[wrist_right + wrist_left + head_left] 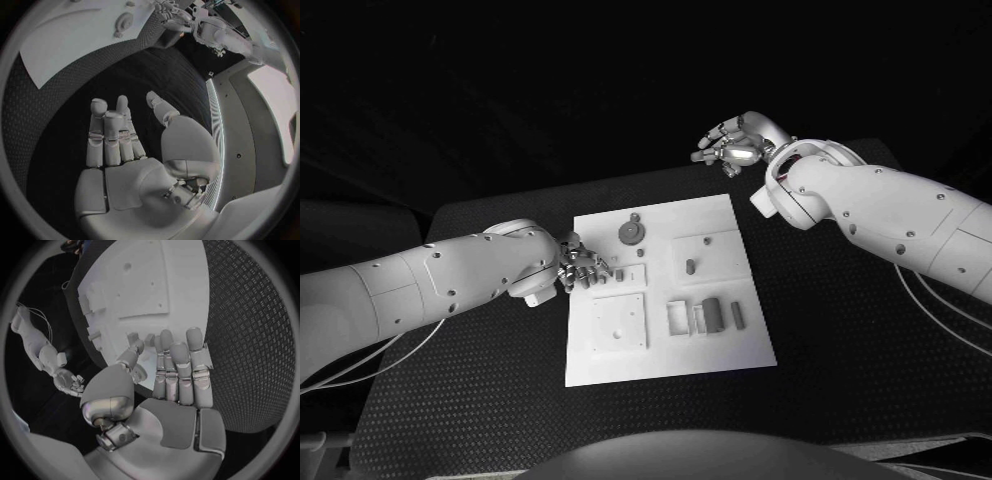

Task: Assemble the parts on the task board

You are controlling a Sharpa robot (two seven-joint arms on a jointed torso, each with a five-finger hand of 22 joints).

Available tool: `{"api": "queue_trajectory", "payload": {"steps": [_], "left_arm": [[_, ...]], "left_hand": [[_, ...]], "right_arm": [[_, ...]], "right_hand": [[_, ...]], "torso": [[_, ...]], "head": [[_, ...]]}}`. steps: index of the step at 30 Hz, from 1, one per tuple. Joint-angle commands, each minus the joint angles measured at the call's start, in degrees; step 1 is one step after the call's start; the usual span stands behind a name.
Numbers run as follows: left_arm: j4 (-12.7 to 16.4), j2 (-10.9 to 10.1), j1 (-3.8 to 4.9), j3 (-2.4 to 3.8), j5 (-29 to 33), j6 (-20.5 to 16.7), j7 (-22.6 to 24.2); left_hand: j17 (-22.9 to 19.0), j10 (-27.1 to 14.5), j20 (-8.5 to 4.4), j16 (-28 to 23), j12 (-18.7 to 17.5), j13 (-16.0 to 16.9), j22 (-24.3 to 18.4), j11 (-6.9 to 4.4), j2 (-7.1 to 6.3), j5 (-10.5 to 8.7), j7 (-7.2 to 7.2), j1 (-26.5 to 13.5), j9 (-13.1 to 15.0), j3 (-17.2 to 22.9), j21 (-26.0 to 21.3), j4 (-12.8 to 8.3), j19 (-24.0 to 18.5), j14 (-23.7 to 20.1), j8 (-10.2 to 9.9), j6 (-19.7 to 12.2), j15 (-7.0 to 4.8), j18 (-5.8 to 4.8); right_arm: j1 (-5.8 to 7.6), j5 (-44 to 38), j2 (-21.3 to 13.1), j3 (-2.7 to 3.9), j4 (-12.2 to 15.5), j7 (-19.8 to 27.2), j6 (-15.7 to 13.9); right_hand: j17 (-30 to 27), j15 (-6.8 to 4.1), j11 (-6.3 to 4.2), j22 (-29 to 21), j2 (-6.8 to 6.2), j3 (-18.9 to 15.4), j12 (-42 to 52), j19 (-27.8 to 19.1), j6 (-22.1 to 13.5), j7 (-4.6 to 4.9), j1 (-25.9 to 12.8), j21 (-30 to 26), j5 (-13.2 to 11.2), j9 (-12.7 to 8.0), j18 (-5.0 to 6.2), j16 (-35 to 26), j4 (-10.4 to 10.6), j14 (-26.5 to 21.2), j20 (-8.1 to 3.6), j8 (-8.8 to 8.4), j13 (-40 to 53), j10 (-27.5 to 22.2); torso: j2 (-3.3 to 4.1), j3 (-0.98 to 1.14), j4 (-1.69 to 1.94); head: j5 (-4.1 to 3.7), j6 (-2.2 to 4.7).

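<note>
A: Task board (668, 350)?
B: White plate mid-frame on the black table (848, 370), long axis running bottom to top of the head view, tilted a bit anticlockwise.
A: Parts?
B: Round part (632, 232) near the top-left of the board. Upright slim parts (714, 314) in a row at centre-right, long axes along the board's length.
A: Left hand (584, 268)?
B: At the board's left edge, mid-left of frame, fingers straight and side by side over the board, holding a small part between thumb and fingers.
A: Right hand (737, 143)?
B: Upper right, off the board beyond its top corner, fingers loosely apart, nothing in it.
</note>
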Motion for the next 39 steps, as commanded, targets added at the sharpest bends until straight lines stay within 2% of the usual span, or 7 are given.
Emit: {"api": "queue_trajectory", "payload": {"steps": [1,8,13,20,24,33,39], "left_arm": [[0.0,-0.2,0.00,0.01,0.7,0.0,0.1],[0.5,-1.3,0.00,0.09,4.5,-2.3,1.9],[0.6,-2.4,0.04,0.69,10.5,-4.1,5.0],[1.5,-4.0,0.06,4.13,14.5,-8.6,12.8],[2.2,-4.9,0.50,5.03,13.2,-13.0,18.6],[1.9,-2.5,0.87,4.67,-6.7,-15.0,29.6],[0.8,0.0,0.82,2.26,-19.6,-20.2,31.5]], "left_hand": [[-0.2,-0.1,-0.32,0.4,0.3,-0.1,0.9,-0.14,-0.17,-2.45,-0.19,-0.9,0.1,-0.7,-0.5,0.0,-0.2,-0.5,-0.3,0.4,0.03,-0.09],[-0.3,-0.3,-0.31,0.3,0.2,-0.2,0.8,-0.08,-0.01,-2.59,-0.12,-1.1,0.1,-0.8,-0.6,-0.1,-0.3,-0.6,-0.4,0.2,0.03,-0.09],[-1.6,-6.4,1.62,-1.5,-3.1,-1.7,0.3,2.46,0.88,-2.07,3.07,1.0,-1.6,0.2,-2.8,-0.6,-3.9,-4.2,-4.5,-6.1,2.42,-0.15],[-3.0,-10.6,4.33,-3.1,-5.2,-2.7,0.0,4.89,0.41,-1.50,5.55,6.6,-4.2,2.5,-5.5,-0.6,-8.5,-9.4,-7.5,-10.3,4.89,0.29],[-3.9,-11.6,5.30,-4.3,-5.4,-2.8,-0.5,5.65,-0.64,-1.54,5.96,11.4,-5.2,4.7,-7.1,-0.8,-11.1,-12.2,-7.9,-10.9,5.87,-0.15],[-5.8,-14.9,6.95,-6.3,-7.6,-4.1,-1.6,7.37,-1.52,-6.76,6.08,22.0,-6.6,7.0,-9.6,-0.9,-14.0,-15.3,-7.7,-10.9,7.62,-0.34],[-6.1,-14.7,7.42,-6.4,-10.5,-5.7,-1.9,7.87,-3.28,-9.03,5.91,25.2,-8.5,6.9,-9.6,-0.9,-13.4,-14.6,-9.6,-13.7,8.01,0.32]], "right_arm": [[-0.03,0.0,0.0,0.03,0.0,0.2,0.6],[-0.05,0.0,-0.1,0.03,0.1,0.3,0.6],[-0.05,0.0,-0.1,0.03,0.0,0.3,0.6],[-0.08,0.0,-0.3,0.03,0.0,0.3,0.6],[-0.08,0.0,-0.3,0.03,-0.1,0.3,0.6],[-0.12,0.0,-0.4,0.02,-0.2,0.4,0.8],[-0.18,0.0,-0.2,0.02,-0.3,0.5,1.0]], "right_hand": [[-0.1,-0.02,0.16,1.1,-0.05,0.0,-0.4,0.0,-0.1,0.40,-0.6,-0.3,0.1,0.1,1.29,-0.1,0.5,-0.4,-0.52,-0.22,0.0,0.4],[-0.1,-0.02,0.16,1.1,-0.05,0.0,-0.4,0.0,-0.1,0.39,-0.6,-0.3,0.1,0.1,1.29,-0.1,0.5,-0.4,-0.52,-0.22,0.0,0.4],[-0.1,-0.02,0.16,1.1,-0.04,0.0,-0.4,0.0,-0.1,0.39,-0.6,-0.3,0.1,0.1,1.29,-0.1,0.5,-0.4,-0.52,-0.22,0.0,0.4],[-0.1,-0.03,0.15,1.1,-0.01,0.0,-0.4,0.0,-0.1,0.38,-0.5,-0.3,0.1,0.1,1.29,-0.1,0.4,-0.4,-0.54,-0.22,0.0,0.4],[-0.1,-0.03,0.15,1.1,-0.01,0.1,-0.4,0.0,-0.1,0.38,-0.5,-0.3,0.1,0.1,1.29,-0.1,0.4,-0.4,-0.54,-0.22,0.0,0.4],[-0.1,-0.03,0.15,1.1,0.02,0.1,-0.4,0.0,-0.1,0.38,-0.4,-0.3,0.1,0.1,1.29,-0.1,0.4,-0.4,-0.55,-0.22,0.0,0.4],[-0.1,-0.04,0.15,1.1,0.06,0.1,-0.4,0.0,-0.1,0.38,-0.4,-0.3,0.1,0.1,1.29,-0.1,0.4,-0.4,-0.55,-0.22,0.0,0.4]], "torso": [[0.00,0.00,0.00],[0.00,-0.04,0.02],[-0.02,-0.06,0.03],[0.04,-0.05,0.01],[-0.01,-0.04,0.06],[0.08,-0.05,0.07],[0.08,-0.03,-0.05]], "head": [[0.03,-0.08],[0.04,0.04],[0.00,0.27],[-0.04,0.57],[-0.05,0.73],[-0.20,0.96],[0.00,0.98]]}}
